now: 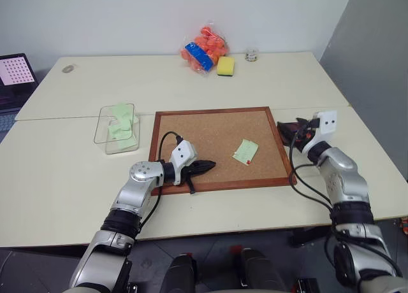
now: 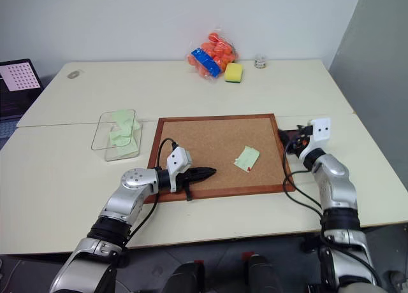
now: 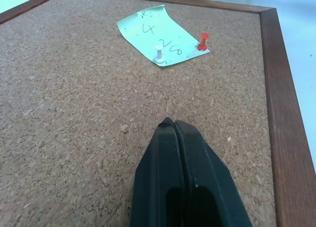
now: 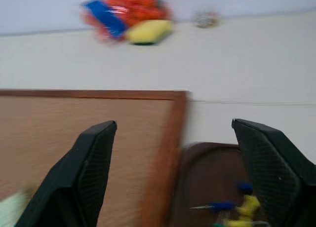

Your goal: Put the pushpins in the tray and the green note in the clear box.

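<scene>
Red pushpin [image 3: 203, 41] pins the green note [image 3: 163, 37]: send your wide right end effector [image 4: 173, 172] there; left end effector [image 3: 183, 177] is closed, empty.

— What can you not make out in the head views?

— You see the tray [image 1: 290, 128] at the right of the frame mostly covered by the right gripper [image 1: 303, 132] and its cable, so you cannot tell what lies in it. The pins on the green note [image 1: 245, 151] are too small there; only a red dot shows at its lower corner.

— And in the wrist views?

— In the right wrist view everything is blurred. The tray [image 4: 210, 180] is cut by the lower edge, and the pushpins [image 4: 232, 206] are smeared blue and yellow shapes; you cannot count them. In the left wrist view the writing on the note is partly hidden by a white pin [image 3: 159, 53].
</scene>
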You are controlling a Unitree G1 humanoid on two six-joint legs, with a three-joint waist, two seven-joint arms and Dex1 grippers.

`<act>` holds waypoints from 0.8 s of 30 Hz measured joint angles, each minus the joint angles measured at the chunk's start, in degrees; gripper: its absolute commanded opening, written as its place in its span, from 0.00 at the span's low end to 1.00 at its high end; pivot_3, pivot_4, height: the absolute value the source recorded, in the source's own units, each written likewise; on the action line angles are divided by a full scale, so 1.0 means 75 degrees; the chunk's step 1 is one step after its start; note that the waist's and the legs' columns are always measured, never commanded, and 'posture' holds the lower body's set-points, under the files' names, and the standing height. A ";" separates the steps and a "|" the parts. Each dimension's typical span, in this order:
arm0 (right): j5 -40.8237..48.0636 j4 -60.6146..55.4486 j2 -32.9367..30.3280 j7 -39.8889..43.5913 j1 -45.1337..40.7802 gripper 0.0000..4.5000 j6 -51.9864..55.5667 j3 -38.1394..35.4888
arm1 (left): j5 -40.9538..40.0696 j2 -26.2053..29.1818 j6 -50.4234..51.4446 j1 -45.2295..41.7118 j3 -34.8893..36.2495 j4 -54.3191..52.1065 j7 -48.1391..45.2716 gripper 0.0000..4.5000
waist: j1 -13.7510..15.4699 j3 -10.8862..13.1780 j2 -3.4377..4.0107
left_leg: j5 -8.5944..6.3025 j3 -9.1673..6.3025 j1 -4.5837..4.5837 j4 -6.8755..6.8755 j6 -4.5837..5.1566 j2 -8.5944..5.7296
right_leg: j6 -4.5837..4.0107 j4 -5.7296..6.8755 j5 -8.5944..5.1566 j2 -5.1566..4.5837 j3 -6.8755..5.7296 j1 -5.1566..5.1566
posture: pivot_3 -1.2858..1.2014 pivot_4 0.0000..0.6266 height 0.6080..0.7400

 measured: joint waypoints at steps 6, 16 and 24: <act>0.0396 -0.1797 -0.0575 0.1408 0.1299 0.88 0.0797 0.0732 | 0.0006 0.0039 0.0001 -0.0019 0.0008 0.0052 -0.0004 0.00 | -0.0021 0.0000 0.0001 | 0.0000 0.0001 0.0005 0.0002 0.0000 0.0003 | 0.0005 0.0002 -0.0002 0.0003 0.0002 0.0000 | 0.52 0.24 1.00; 0.0145 -0.2122 -0.0126 0.1475 0.1351 0.88 0.0729 0.1532 | 0.0010 0.0024 -0.0004 -0.0056 0.0006 0.0093 -0.0022 0.00 | -0.0007 0.0000 0.0000 | 0.0000 -0.0001 0.0005 0.0002 0.0000 0.0004 | 0.0005 0.0000 -0.0002 0.0006 -0.0001 0.0000 | 0.52 0.24 1.00; -0.0450 -0.0932 0.0171 0.1687 0.0919 0.88 -0.0088 0.1992 | 0.0013 0.0043 -0.0018 -0.0060 0.0006 0.0092 -0.0021 0.00 | 0.0000 0.0001 0.0000 | 0.0000 0.0000 0.0005 0.0002 0.0000 0.0004 | 0.0005 -0.0001 -0.0002 0.0006 -0.0001 0.0000 | 0.52 0.24 1.00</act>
